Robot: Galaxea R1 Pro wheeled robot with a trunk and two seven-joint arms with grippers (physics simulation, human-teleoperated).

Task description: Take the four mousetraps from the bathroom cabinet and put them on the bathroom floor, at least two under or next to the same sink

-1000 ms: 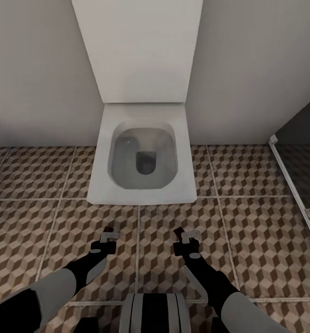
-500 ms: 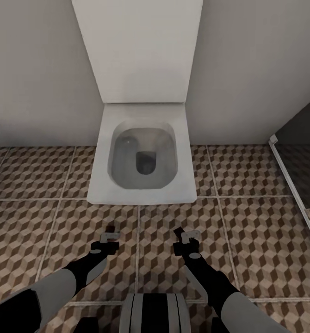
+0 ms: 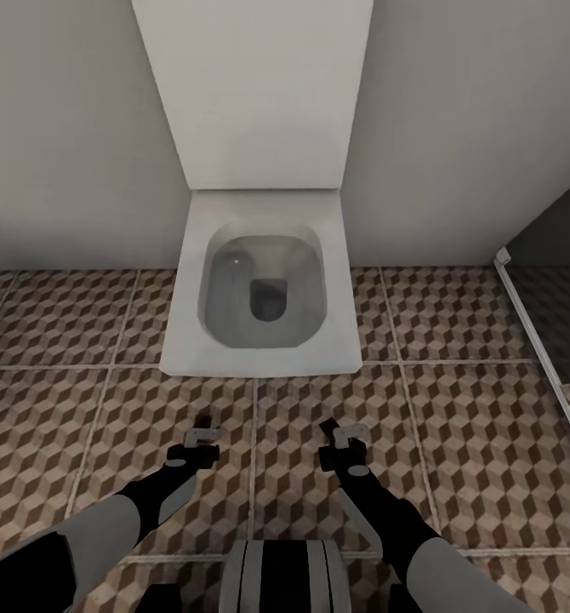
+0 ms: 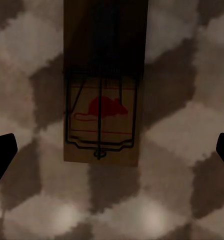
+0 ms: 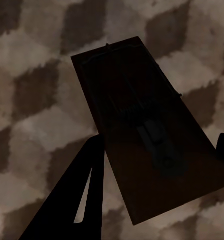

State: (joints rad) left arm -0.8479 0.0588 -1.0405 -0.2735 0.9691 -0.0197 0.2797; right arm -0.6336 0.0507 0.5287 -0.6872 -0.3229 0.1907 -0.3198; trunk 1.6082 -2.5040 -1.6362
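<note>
**Left fingers spread over a loose trap, right fingers pinching another**

Head view: left gripper (image 3: 202,428) and right gripper (image 3: 336,430) hang over the patterned floor (image 3: 472,443), at 6 o'clock from the toilet (image 3: 264,289), whose bowl holds water.

Left wrist view: fingertips (image 4: 1,155) spread wide; a mousetrap (image 4: 102,100) lies flat on the tiles.

Right wrist view: fingers (image 5: 76,200) pinch a dark trap (image 5: 147,145).

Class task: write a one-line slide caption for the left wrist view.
Open left gripper above a mousetrap lying flat on the cube-patterned bathroom floor.
</note>
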